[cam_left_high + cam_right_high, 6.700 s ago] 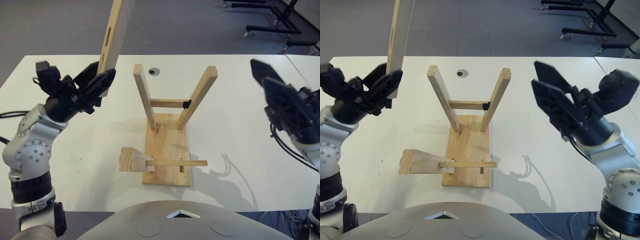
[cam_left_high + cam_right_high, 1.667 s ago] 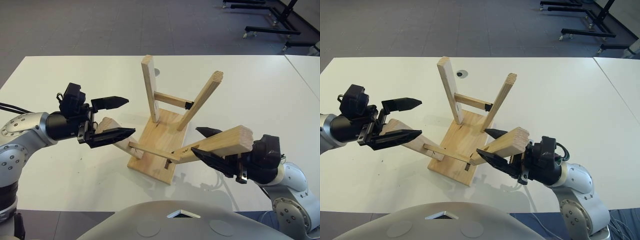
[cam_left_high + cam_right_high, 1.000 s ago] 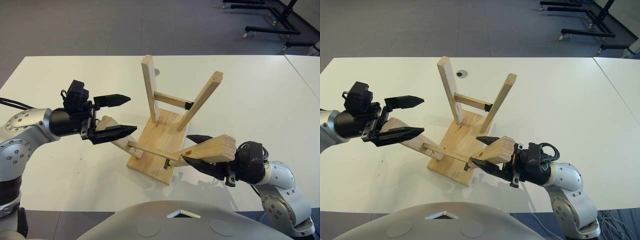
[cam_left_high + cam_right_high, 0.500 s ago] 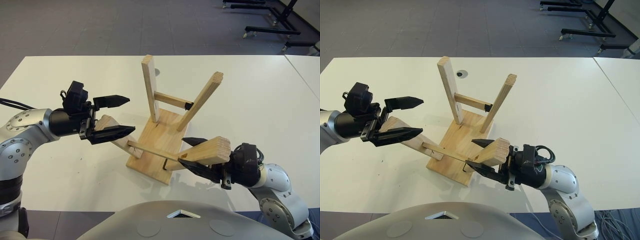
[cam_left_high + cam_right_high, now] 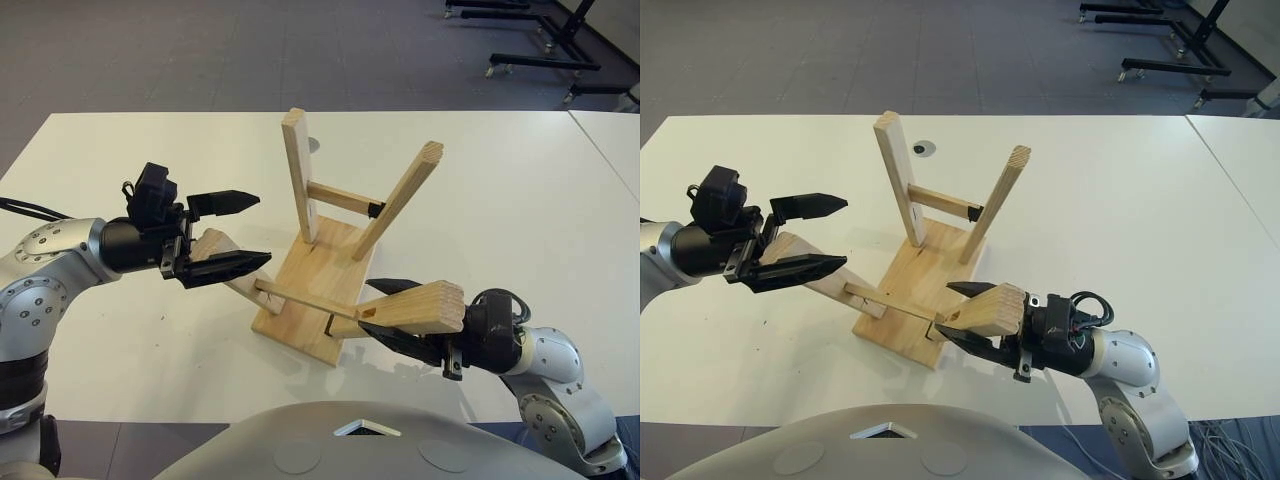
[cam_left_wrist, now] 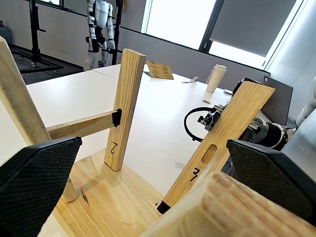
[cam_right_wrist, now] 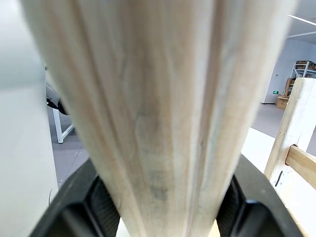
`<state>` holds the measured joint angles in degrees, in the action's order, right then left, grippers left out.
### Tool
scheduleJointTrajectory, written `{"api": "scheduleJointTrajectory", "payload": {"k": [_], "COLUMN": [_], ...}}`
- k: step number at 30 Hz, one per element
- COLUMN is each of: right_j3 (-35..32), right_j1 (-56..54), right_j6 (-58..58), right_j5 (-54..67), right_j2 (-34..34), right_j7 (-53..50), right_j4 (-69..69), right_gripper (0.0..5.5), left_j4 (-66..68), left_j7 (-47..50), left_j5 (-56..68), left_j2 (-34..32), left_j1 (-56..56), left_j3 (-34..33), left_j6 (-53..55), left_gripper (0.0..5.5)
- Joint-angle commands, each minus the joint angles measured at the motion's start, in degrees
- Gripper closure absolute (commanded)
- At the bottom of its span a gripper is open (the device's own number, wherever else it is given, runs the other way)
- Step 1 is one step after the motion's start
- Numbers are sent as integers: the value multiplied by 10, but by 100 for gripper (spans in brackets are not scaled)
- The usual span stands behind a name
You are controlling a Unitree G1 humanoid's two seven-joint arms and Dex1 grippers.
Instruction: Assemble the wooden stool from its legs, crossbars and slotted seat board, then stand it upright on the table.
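right gripper [image 5: 372, 308], lower right of frame, clenched on light wooden leg [image 5: 420, 305]; left gripper [image 5: 264, 227], centre left, spread around second wooden leg [image 5: 238, 288]. hazard: uneven push could unseat thin wooden crossbar [image 5: 305, 302].

1. White table [image 5: 520, 170] is seen across mid-frame; a round grommet [image 5: 925, 147] is set in it, upper centre.
2. Black wheeled frames [image 5: 545, 55] are parked on the grey floor [image 5: 150, 50], upper right.
3. Paper cup [image 6: 213, 78] and brown card [image 6: 159, 69] are seen on a white tabletop in the left wrist view.
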<state>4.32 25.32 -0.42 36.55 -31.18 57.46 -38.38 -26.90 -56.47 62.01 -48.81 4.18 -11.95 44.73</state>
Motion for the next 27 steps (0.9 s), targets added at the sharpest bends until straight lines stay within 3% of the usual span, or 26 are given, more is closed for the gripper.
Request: {"api": "scheduleJointTrajectory", "payload": {"k": [1,17,23,27], "right_j3": [9,9,100,131], "right_j1": [-5,-24,22,11], "right_j6": [23,125,138,132], "right_j5": [-24,27,-53,-85], "right_j2": [-14,-63,-60,-51], "right_j7": [-21,-99,-152,-160], "right_j4": [-13,-138,-211,-174], "right_gripper": [338,339,339,339], "left_j4": [-3,0,-5,-9], "left_j7": [-8,-21,-22,-23], "left_j5": [-10,-23,-23,-22], "left_j2": [0,8,13,14], "left_j1": [-4,-3,1,-7], "left_j3": [2,7,13,10], "left_j6": [-1,-3,1,2], "left_gripper": [10,10,10,10]}}
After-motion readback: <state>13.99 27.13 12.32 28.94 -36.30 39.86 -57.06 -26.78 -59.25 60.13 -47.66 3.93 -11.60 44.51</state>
